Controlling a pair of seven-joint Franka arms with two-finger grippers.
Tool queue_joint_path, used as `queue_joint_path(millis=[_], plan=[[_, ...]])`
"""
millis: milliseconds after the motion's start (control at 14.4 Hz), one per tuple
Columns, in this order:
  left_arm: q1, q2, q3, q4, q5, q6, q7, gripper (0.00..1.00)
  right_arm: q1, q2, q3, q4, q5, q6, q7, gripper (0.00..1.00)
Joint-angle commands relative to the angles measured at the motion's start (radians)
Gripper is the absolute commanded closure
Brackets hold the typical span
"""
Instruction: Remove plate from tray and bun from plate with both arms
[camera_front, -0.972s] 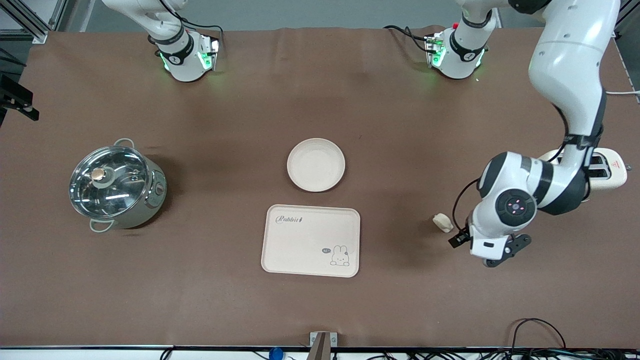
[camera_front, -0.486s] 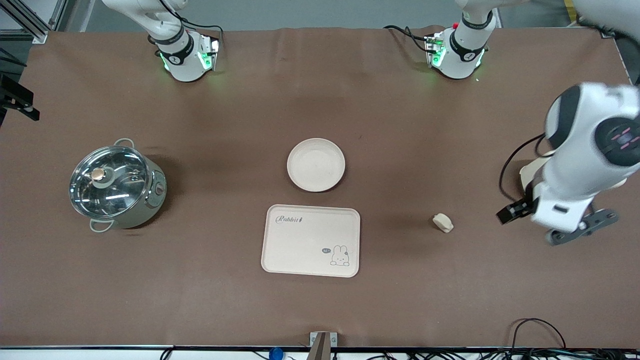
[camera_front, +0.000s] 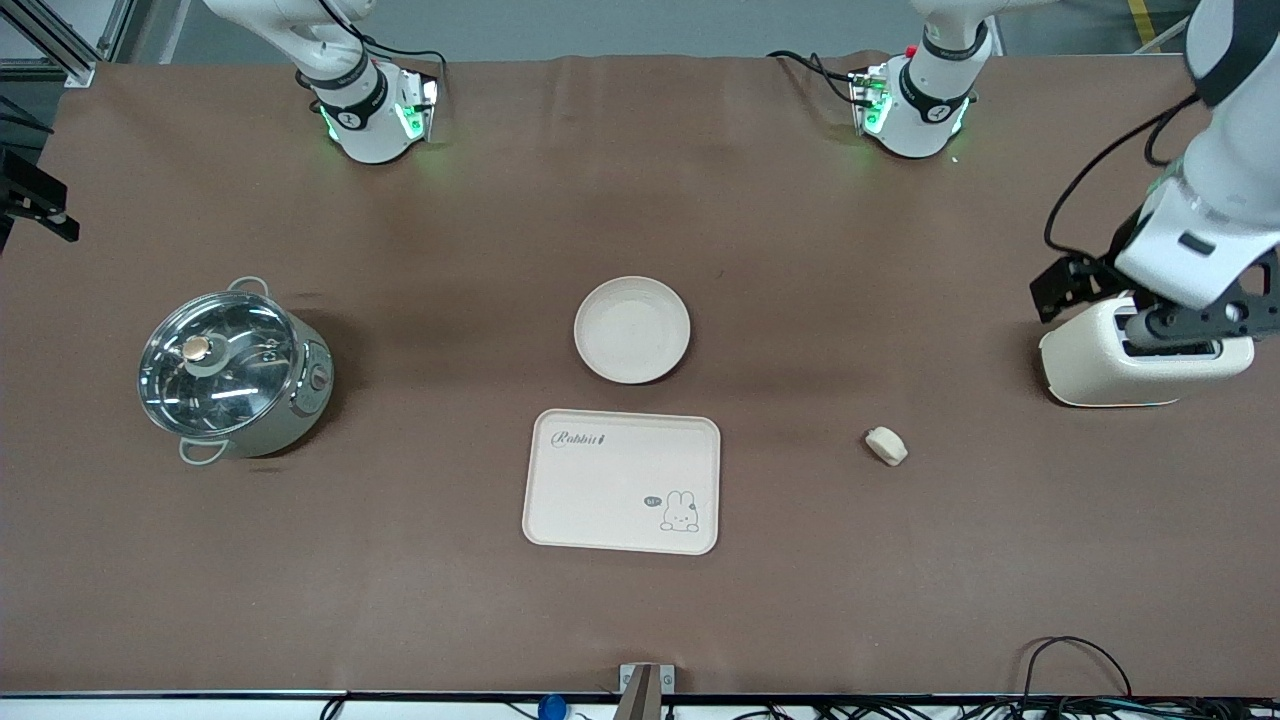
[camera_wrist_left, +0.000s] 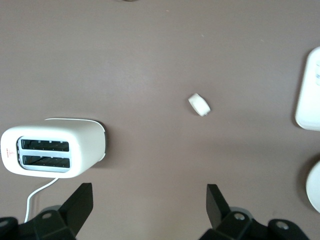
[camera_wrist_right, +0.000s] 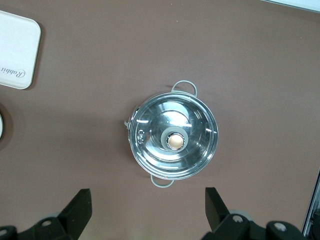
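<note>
The round cream plate (camera_front: 632, 330) lies on the table, just farther from the front camera than the tray. The small pale bun (camera_front: 887, 445) lies alone on the table toward the left arm's end; it also shows in the left wrist view (camera_wrist_left: 200, 104). My left gripper (camera_front: 1195, 325) is up in the air over the toaster, open and empty (camera_wrist_left: 149, 205). My right gripper (camera_wrist_right: 149, 205) is open and empty, high over the table near the pot; part of it shows at the left edge of the front view.
A rectangular cream tray (camera_front: 622, 481) with a rabbit drawing lies nearer the front camera than the plate. A steel pot (camera_front: 232, 368) with a glass lid stands toward the right arm's end. A white toaster (camera_front: 1140, 370) stands at the left arm's end.
My left gripper has risen from beside the bun and swung away to over the toaster. The bun, plate and tray have not moved.
</note>
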Motion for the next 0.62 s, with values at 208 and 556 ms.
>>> queue_joint_path(millis=[208,556], plan=[[-0.144,-0.177,0.185,-0.156,-0.072,-0.033,0.08,0.0,0.001,-0.014,-0.001,-0.017,0.004,-0.001,0.017,0.0],[-0.145,-0.165,0.185,-0.118,-0.078,-0.051,0.175,0.0,-0.002,-0.014,-0.003,-0.02,0.018,-0.008,0.028,0.0]])
